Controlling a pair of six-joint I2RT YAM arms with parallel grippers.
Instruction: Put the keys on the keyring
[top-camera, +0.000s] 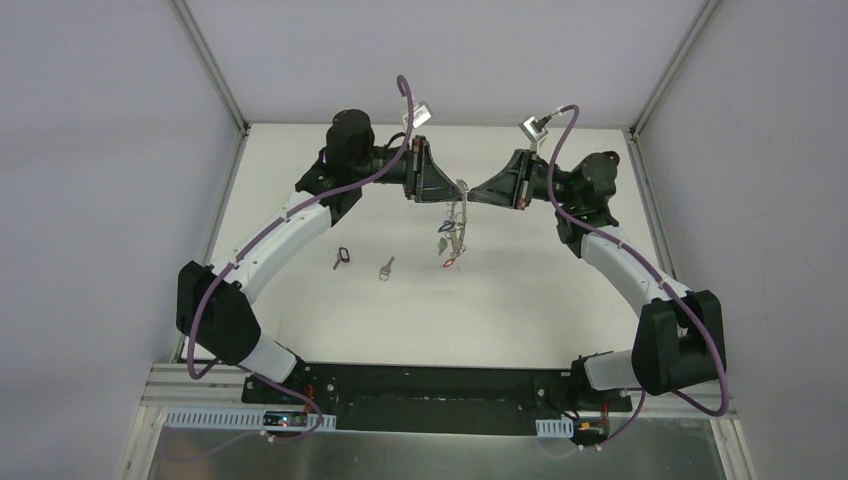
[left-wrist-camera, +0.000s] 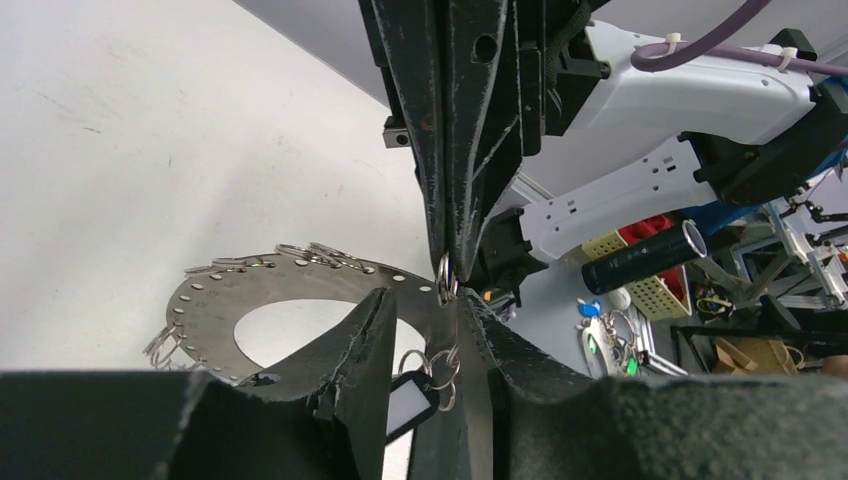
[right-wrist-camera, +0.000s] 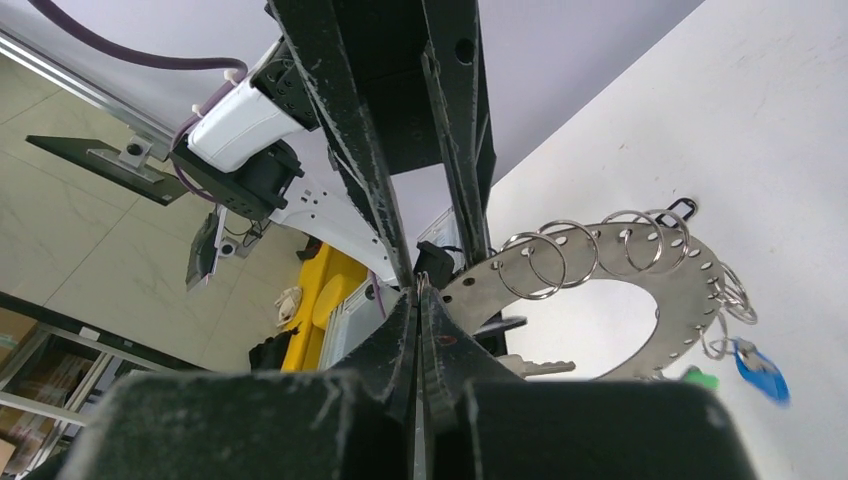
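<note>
The keyring (top-camera: 457, 225) is a flat grey metal ring plate with punched holes, and it hangs edge-on in the air between both arms. It carries small split rings, a blue tag (right-wrist-camera: 760, 370) and a green one (right-wrist-camera: 700, 377). My right gripper (right-wrist-camera: 418, 295) is shut on a small split ring (left-wrist-camera: 445, 278) at the plate's rim (left-wrist-camera: 210, 310). My left gripper (left-wrist-camera: 425, 300) faces it, jaws partly apart. The rim, some split rings and a black tag (left-wrist-camera: 415, 400) lie between them. Whether they clamp anything is unclear. Two keys lie on the table, one black-headed (top-camera: 341, 258) and one silver (top-camera: 386, 267).
White walls and aluminium posts (top-camera: 215, 70) close in the white table (top-camera: 520, 300) on three sides. The arm bases sit on a black bar (top-camera: 430, 395) at the near edge. A silver key (right-wrist-camera: 535, 368) hangs under the plate by my right fingers.
</note>
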